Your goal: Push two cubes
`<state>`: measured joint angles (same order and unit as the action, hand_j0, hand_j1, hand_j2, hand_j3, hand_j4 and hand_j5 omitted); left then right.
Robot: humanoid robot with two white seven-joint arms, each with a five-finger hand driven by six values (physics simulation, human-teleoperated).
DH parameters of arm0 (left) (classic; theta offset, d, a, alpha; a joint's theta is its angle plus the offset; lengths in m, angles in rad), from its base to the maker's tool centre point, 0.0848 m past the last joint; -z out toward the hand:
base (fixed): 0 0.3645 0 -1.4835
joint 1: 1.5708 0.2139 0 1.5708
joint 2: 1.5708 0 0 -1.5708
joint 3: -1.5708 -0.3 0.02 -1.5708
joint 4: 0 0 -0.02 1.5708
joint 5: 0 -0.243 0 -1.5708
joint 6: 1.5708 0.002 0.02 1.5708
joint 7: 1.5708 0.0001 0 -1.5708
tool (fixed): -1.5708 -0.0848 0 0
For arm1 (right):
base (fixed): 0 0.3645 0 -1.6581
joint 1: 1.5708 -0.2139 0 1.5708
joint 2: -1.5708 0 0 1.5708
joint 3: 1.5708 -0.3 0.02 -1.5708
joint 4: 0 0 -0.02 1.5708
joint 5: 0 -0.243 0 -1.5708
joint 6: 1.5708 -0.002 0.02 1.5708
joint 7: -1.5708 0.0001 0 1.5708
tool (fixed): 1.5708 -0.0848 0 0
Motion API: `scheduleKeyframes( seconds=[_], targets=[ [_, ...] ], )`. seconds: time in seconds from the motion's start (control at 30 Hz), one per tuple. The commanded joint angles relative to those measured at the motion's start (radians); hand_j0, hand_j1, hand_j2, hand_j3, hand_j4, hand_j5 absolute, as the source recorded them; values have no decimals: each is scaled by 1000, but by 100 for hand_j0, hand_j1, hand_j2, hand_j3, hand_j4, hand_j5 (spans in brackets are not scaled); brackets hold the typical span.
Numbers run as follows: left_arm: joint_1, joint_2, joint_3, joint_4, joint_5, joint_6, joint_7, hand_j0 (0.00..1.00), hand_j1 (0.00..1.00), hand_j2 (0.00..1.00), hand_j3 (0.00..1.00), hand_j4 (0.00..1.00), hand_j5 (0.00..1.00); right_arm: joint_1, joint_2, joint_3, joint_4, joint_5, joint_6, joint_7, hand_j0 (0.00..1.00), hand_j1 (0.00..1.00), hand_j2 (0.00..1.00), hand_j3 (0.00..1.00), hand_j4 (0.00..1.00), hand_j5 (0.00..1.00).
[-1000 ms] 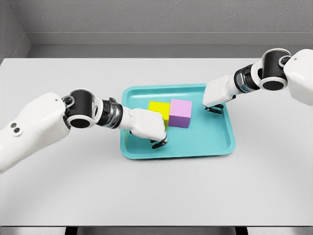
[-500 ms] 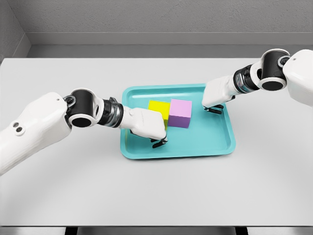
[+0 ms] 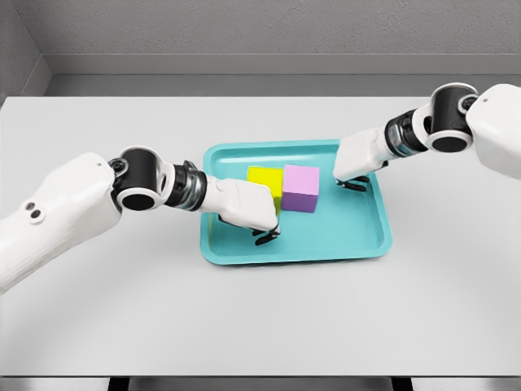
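Note:
A yellow cube (image 3: 264, 181) and a pink cube (image 3: 300, 187) stand side by side, touching, in the middle of a teal tray (image 3: 350, 240). My left hand (image 3: 248, 208) rests against the yellow cube's near left side, its fingers curled under and holding nothing; it hides part of that cube. My right hand (image 3: 356, 163) hovers over the tray's right part, a short gap to the right of the pink cube, fingers curled down and holding nothing.
The tray lies on a wide light grey table (image 3: 122, 318). A grey wall runs behind the table's far edge.
My right hand has shifted slightly left toward the pink cube. The left hand and both cubes have barely moved.

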<state>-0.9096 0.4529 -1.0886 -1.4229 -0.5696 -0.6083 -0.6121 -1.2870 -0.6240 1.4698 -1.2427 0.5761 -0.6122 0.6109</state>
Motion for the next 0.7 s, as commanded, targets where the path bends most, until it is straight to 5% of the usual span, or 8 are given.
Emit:
scheduleKeyframes(
  seconds=[0.0, 0.67],
  targets=[
    [-2, -2, -1, 5, -7, -3, 1, 30, 30, 30, 30, 30, 30, -2, 3, 1, 0, -1, 1, 0, 21, 21, 21, 21, 21, 21],
    [-5, -6, -1, 15, -6, -3, 1, 30, 30, 30, 30, 30, 30, -2, 1, 4, -26, -1, 1, 0, 21, 21, 21, 21, 21, 21]
  ],
)
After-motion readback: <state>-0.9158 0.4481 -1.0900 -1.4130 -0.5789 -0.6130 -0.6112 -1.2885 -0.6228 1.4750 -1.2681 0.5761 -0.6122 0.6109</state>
